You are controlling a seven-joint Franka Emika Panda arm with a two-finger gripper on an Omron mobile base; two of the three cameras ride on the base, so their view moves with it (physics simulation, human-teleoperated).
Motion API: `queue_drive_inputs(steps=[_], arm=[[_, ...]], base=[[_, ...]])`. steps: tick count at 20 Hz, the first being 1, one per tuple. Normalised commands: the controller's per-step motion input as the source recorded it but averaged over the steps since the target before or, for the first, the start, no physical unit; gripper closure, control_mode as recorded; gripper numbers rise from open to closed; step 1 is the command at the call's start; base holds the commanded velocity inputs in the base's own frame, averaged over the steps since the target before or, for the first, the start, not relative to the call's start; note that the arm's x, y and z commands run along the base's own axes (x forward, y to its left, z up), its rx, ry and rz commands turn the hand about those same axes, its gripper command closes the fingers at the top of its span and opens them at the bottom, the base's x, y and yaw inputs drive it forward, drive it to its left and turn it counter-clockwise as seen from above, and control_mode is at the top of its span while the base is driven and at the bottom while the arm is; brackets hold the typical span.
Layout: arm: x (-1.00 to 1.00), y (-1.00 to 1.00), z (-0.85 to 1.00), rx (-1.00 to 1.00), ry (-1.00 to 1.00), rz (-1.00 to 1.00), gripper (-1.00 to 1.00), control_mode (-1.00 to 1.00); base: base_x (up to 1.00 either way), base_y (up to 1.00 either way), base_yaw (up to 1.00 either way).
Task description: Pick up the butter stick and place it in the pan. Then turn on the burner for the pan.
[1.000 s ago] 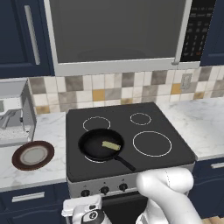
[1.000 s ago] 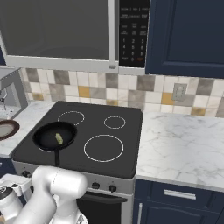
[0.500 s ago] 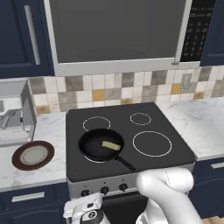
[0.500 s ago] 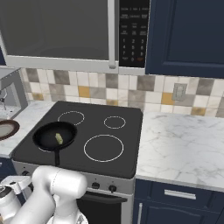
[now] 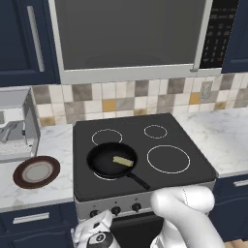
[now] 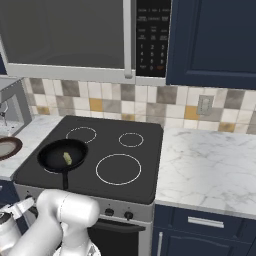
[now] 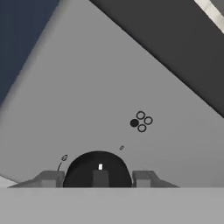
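Butter stick lying in the pan on the near left burner, gripper down at a black knob, fingers either side, grip unclear.

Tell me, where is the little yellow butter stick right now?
The small pale yellow butter stick lies inside the round black frying pan, on the black cooktop's front-left burner, in both base views.

Black glass cooktop bears the pan; marble counter bears a plate
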Motion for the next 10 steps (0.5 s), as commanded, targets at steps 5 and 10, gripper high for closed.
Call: queue_drive_inputs(steps=[5,10], arm=[[-0.28,0.05,0.0,-0.26,0.02,0.0,1.0,-1.0],[-0.25,0.09,0.0,-0.25,0.02,-0.01,1.0,-1.0]], base=[[0.0,0.0,0.0],[0.0,0.0,0.0]])
